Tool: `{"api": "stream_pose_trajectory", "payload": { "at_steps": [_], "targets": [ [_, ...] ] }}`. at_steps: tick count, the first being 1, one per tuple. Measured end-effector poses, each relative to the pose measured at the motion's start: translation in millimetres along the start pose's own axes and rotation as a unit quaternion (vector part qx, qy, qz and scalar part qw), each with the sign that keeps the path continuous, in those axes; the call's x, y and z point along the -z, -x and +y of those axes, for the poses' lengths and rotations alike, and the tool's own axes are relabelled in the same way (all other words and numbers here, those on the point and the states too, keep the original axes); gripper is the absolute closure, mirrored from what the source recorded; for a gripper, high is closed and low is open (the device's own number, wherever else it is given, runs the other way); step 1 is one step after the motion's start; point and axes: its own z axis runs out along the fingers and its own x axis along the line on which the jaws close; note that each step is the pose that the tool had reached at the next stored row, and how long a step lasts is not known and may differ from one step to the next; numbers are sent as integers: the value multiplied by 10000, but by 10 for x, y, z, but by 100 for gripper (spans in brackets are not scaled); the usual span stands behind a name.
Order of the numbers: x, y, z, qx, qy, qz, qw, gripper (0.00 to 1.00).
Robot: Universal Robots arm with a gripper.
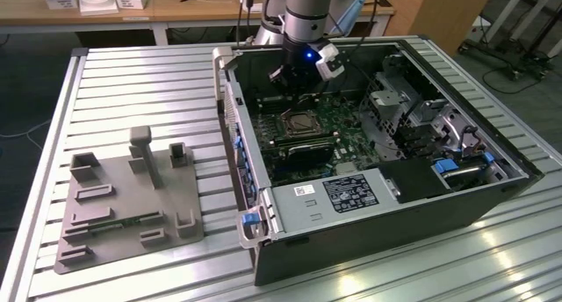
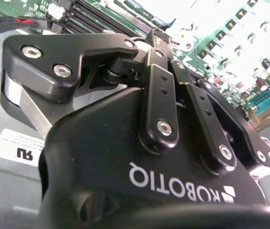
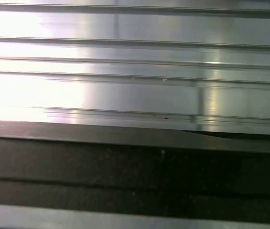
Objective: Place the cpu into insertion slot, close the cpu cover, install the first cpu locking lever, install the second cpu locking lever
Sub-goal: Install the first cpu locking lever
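CPU (image 1: 301, 122) looks already seated in its socket, so I hold the gripper (image 1: 290, 85) just above it; it's clenched.

The arm (image 1: 303, 9) was a grey metal cylinder with a small blue light. The pincer (image 2: 161, 40) was matte black plastic, with silver screws and white lettering.

Overhead light glares off the ribbed metal surface (image 1: 395, 276) at five o'clock in the exterior view, where the open case's interior (image 1: 307, 124) sits dim. In the second wrist view the circuit board (image 2: 230, 47) at one o'clock is washed out.
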Motion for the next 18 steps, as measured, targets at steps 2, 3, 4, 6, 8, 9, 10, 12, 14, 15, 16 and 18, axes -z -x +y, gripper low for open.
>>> {"api": "stream_pose_trajectory", "payload": {
  "at_steps": [2, 3, 4, 6, 8, 9, 10, 12, 14, 15, 16, 18],
  "targets": [
    [15, -24, 1, 1, 0, 0, 10000, 90],
    [22, -33, 2, 0, 0, 0, 10000, 90],
    [26, -37, 2, 0, 0, 0, 10000, 90],
    [26, -37, 9, 0, 1, -1, 10000, 90],
    [26, -35, 22, 0, 0, 0, 10000, 90],
    [25, -32, 30, 0, 0, 0, 10000, 90],
    [25, -30, 35, 1, 0, 0, 10000, 90],
    [24, -24, 36, 1, 0, 0, 10000, 90],
    [20, -6, 36, 0, 1, 0, 10000, 90],
    [17, 5, 35, 0, 1, 0, 10000, 90],
    [13, 18, 34, 0, 1, 0, 10000, 90],
    [1, 47, 33, 1, 0, 1, 10000, 90]
  ]
}}
